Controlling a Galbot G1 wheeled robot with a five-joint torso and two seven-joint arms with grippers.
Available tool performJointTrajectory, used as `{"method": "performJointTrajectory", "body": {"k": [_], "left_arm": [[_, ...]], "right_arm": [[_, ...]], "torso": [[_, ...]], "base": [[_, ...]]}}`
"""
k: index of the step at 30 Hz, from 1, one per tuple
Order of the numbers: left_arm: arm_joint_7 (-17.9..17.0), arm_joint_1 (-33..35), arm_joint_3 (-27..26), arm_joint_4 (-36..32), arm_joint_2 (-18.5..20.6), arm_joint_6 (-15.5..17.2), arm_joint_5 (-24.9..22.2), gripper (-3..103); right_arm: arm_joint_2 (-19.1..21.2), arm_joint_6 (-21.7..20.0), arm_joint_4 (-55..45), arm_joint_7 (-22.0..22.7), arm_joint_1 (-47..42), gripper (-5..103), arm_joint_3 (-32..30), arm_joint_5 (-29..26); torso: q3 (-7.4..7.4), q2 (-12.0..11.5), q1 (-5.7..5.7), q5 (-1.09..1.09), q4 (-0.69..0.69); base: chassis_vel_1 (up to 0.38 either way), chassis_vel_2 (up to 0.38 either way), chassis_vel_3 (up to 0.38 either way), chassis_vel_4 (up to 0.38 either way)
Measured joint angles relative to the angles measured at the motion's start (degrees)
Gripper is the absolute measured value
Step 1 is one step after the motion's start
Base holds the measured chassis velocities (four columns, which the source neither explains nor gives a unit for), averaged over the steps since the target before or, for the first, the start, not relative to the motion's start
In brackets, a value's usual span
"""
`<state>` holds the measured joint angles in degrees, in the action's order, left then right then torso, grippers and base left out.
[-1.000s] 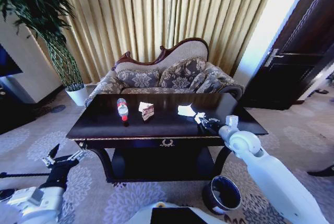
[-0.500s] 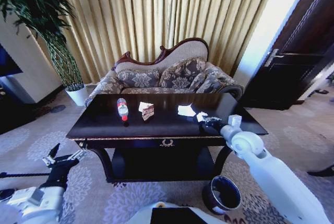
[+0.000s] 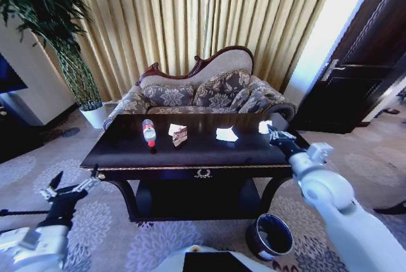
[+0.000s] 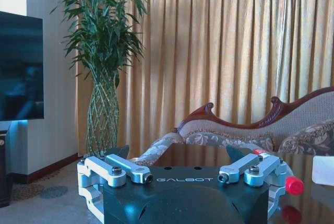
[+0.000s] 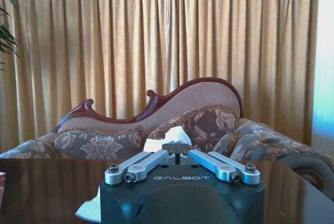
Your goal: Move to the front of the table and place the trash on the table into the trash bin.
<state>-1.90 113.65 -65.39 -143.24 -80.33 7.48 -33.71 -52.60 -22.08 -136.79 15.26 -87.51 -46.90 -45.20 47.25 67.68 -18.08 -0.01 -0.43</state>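
Reaching over the glossy dark table's [image 3: 190, 151] right edge, the right gripper [image 3: 271, 130] pinches a crumpled white paper scrap [image 3: 264, 126]; the left gripper [image 3: 66, 191] hangs spread beside the front-left corner.

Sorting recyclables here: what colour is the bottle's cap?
Red; the bottle shows best in the head view.

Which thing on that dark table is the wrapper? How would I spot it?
Find the dark glossy table in front of the sofa. Near its middle, right of the lying bottle with the red cap, sits the wrapper. It alone is brown and white and folded up; the paper scrap further right is flat and plain white.
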Motion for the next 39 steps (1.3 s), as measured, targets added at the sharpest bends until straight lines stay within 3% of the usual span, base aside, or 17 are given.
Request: {"method": "performJointTrajectory", "body": {"k": [7, 14, 32, 35, 37, 39], "left_arm": [[0.1, -0.1, 0.8, 0.0, 1.3, -0.1, -0.7, 100], [0.1, 0.1, 1.5, 0.0, 1.7, -0.4, -0.6, 100], [0.2, 0.4, 0.2, 0.0, 2.7, -0.9, -0.8, 100], [0.6, 0.3, -1.7, 0.0, 3.3, -0.4, -1.8, 100], [0.4, -1.1, -6.1, 0.0, 5.9, 3.2, -5.8, 100], [-0.1, -1.5, -7.2, 0.0, 6.6, 4.2, -7.2, 100]], "right_arm": [[-4.1, -0.3, -4.9, -0.1, -8.0, 0, -4.9, 1.1], [-6.4, -0.5, -6.4, -0.2, -9.9, 0, -5.0, 2.4], [-8.2, -0.5, -6.6, -0.2, -10.3, 0, -4.3, 3.1], [-8.4, -0.5, -6.6, -0.3, -10.2, 0, -3.9, 3.8], [-8.7, 0.0, -6.0, -0.4, -9.8, 0, -2.9, 5.7], [-8.8, 0.1, -5.9, -0.4, -9.7, 0, -2.6, 6.2]], "torso": [[0.0, 0.0, 0.0, 0.0, 0.0], [0.01, 0.0, 0.0, 0.0, 0.01], [0.01, 0.0, 0.0, 0.0, 0.01], [0.01, 0.0, 0.0, 0.01, 0.01], [0.01, 0.0, -0.01, 0.0, 0.01], [0.01, 0.0, 0.0, 0.01, 0.0]], "base": [[0.0, 0.0, 0.0, 0.0], [0.0, 0.0, 0.0, 0.0], [0.047, -0.057, -0.044, 0.056], [0.088, -0.097, -0.084, 0.091], [0.105, -0.09, -0.092, 0.108], [0.109, -0.084, -0.089, 0.094]]}}
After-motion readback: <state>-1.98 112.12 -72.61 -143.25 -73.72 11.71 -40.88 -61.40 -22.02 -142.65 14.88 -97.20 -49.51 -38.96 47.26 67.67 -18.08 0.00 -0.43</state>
